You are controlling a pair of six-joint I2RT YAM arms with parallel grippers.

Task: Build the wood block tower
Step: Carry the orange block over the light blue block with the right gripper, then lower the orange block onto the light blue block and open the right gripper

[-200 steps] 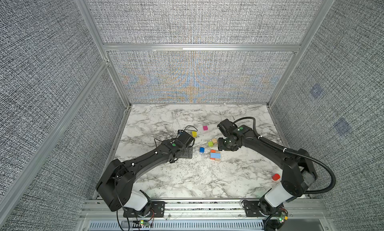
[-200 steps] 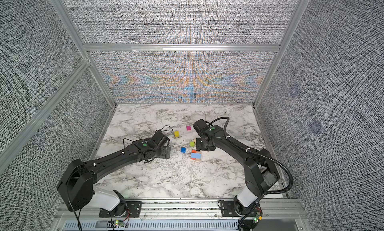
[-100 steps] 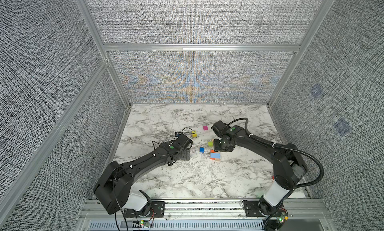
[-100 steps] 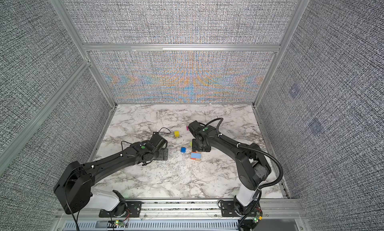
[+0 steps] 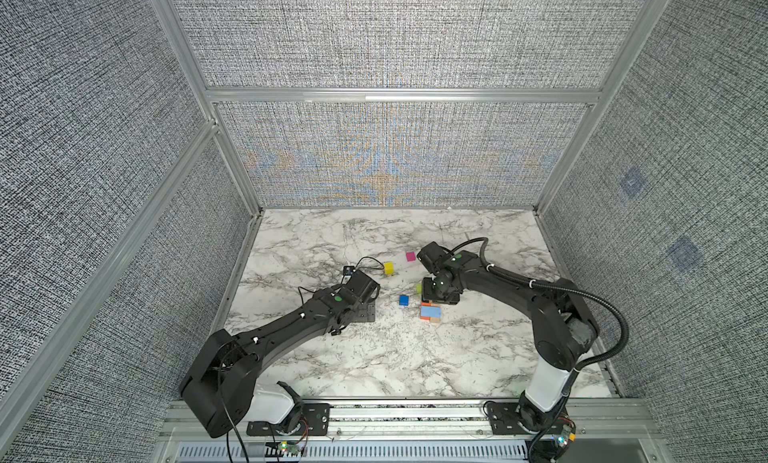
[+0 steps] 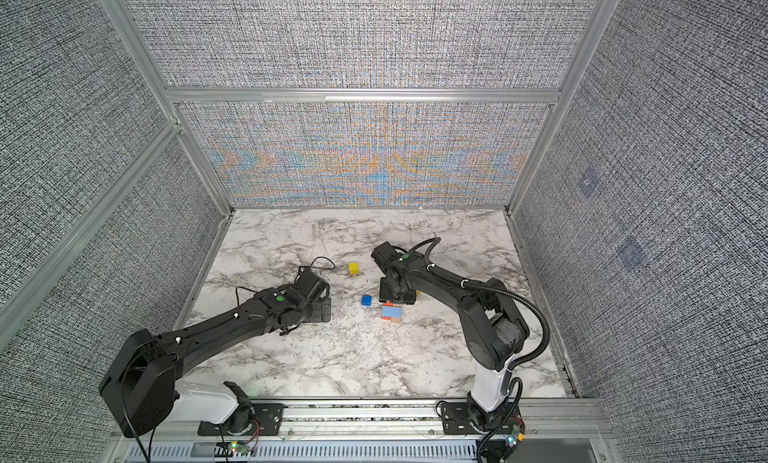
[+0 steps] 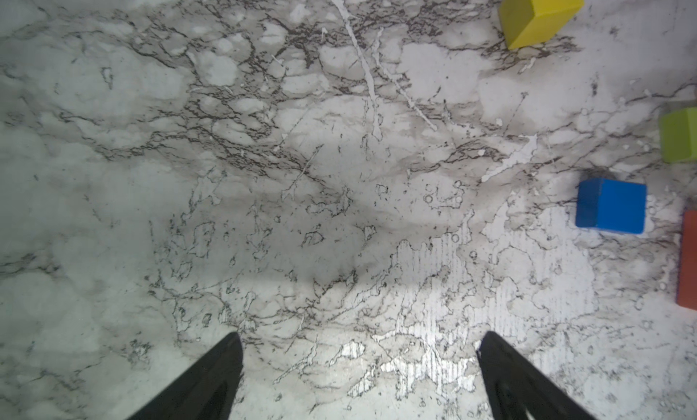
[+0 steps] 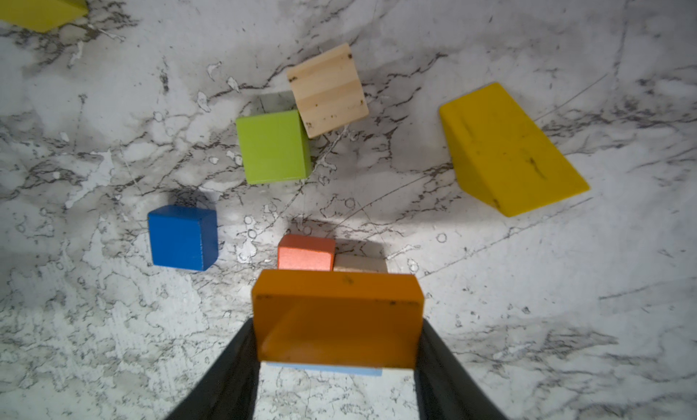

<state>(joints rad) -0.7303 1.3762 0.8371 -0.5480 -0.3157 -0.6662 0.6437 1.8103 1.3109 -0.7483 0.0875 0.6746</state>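
Now right gripper, wrist bent down, clamps an orange brick; left gripper hovers low, spread.

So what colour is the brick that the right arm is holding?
Orange. The orange brick shows best in the right wrist view.

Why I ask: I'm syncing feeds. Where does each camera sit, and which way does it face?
Top views: high at the front, looking down at the marble table; left arm and right arm show whole.
Left wrist: on the left arm, facing the table; the open left end effector shows.
Right wrist: behind the right end effector gripping the orange brick.
Shared: all show the blue cube.
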